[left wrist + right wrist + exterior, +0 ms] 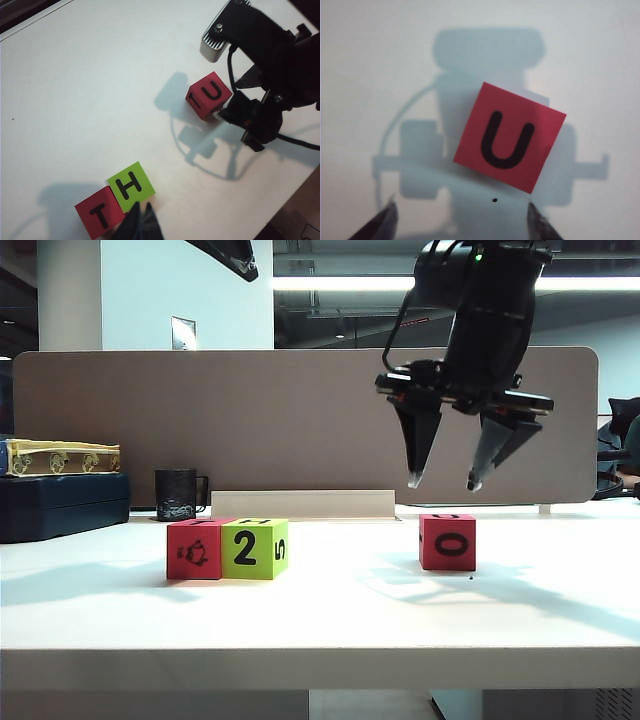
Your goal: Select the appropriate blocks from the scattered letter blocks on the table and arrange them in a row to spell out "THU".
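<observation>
Three letter blocks lie on the white table. A red block and a lime green block touch side by side at the left; from above they show T and H. A second red block stands apart at the right with U on top, slightly turned. My right gripper hangs open above this block, holding nothing, and its fingertips are spread wider than the block. My left gripper is shut and empty, hovering high above the T and H blocks.
A brown-grey partition panel runs along the table's back, with a white strip at its foot. A black mug and a dark blue case with a yellow box on it stand at the back left.
</observation>
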Robot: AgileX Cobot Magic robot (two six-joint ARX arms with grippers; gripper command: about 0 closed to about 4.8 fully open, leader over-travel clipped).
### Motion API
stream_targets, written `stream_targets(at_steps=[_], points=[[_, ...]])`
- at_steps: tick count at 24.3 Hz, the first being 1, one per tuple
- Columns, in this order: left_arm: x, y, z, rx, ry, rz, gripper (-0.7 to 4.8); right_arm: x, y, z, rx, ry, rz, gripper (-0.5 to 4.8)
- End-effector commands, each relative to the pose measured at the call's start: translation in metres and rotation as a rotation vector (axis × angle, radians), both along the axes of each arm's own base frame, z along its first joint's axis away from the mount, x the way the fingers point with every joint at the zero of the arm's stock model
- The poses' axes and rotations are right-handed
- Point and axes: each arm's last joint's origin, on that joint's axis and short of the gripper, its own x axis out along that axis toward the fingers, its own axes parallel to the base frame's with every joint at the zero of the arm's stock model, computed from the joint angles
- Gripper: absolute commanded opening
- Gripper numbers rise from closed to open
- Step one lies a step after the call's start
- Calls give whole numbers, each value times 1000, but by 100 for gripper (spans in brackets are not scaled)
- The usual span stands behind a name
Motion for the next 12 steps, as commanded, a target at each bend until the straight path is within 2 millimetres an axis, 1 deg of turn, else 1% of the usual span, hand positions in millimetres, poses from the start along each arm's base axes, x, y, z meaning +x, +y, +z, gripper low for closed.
stream_targets(at_steps=[1,6,12], points=[[-2,1,3,-3,-12,-5,-6,2,1,0,-4,-11,-9,377],[-2,1,3,-5,-12,-6,-6,8,-4,-1,4,-28,-26,382],[-2,1,3,-5,-13,-7,-6,17,-11,-16,-7,7,-50,382]])
